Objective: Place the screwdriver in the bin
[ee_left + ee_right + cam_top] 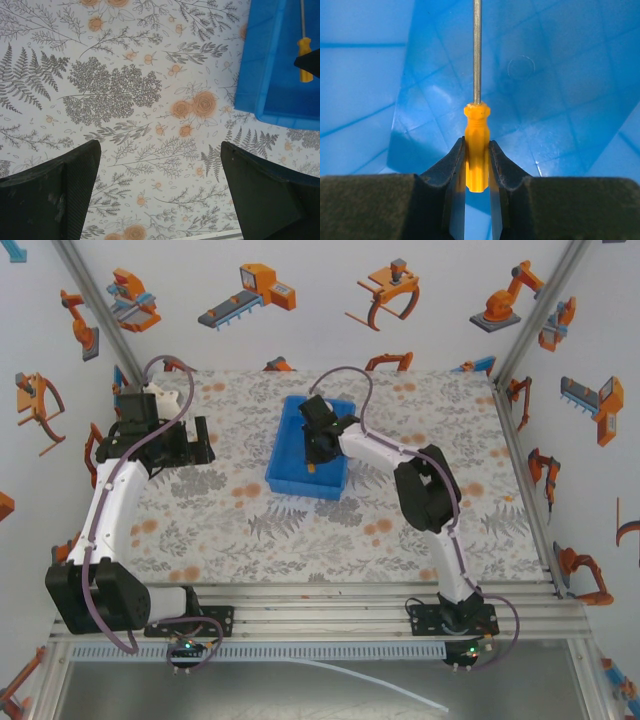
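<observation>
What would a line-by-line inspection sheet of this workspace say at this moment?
Surface: mat with a floral print, lying flat.
Job's things: screwdriver gripped by its handle, over the floor of the bin.
Clutter: nothing seen.
Claws: right claw shut on the screwdriver; left claw open above the mat, beside the bin.
Cables: purple cable along each arm; white cable below the bases.
Surroundings: white walls with orange robot prints; metal frame posts.
</observation>
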Controlling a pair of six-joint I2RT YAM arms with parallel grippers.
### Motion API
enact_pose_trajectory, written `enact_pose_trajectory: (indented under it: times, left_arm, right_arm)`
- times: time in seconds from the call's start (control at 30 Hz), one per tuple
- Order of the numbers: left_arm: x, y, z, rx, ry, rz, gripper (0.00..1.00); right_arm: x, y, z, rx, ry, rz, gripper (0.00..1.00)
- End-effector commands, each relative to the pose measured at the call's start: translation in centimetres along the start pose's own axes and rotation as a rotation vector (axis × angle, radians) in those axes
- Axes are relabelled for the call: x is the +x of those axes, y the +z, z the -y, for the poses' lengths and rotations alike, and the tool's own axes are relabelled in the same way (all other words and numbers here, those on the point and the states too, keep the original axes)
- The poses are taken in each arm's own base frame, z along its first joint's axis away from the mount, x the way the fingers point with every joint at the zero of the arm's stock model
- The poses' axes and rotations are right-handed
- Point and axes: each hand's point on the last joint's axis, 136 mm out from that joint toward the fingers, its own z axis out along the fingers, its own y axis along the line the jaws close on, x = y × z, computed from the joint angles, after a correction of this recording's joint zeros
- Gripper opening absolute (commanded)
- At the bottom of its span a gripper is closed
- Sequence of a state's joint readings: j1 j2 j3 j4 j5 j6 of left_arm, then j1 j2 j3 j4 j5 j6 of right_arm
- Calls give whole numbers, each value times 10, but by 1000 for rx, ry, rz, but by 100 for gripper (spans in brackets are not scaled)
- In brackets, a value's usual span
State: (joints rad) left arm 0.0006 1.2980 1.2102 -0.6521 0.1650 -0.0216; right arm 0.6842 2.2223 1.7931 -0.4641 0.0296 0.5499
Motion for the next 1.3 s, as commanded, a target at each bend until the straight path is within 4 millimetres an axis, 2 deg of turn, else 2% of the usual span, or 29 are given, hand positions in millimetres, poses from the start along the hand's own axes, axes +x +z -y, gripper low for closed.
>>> enact_pose_trajectory:
  times: [0.0,0.27,0.6,0.77,0.97,1.13,1.27]
  left_arm:
    - [-7,-13,4,6,26,28,97]
    - [-3,-12,4,4,26,22,97]
    - [-3,-12,2,-8,30,25,97]
    - [-4,-12,-1,-24,32,31,97]
    - [-8,-10,-10,-76,0,79,97]
    - [-12,-11,-20,-128,-14,145,97]
    - [-14,-10,-25,-155,-21,186,97]
  right_arm:
    - [-7,1,-10,-24,2,10,20]
    - [-3,8,-9,-19,0,-2,31]
    - [-14,-1,-11,-16,-35,34,41]
    - [-44,-30,-19,-9,-104,114,48]
    - [-89,-81,-25,20,-190,243,51]
    - [-112,-116,-3,38,-172,325,52]
    - [-112,-139,40,57,-114,374,52]
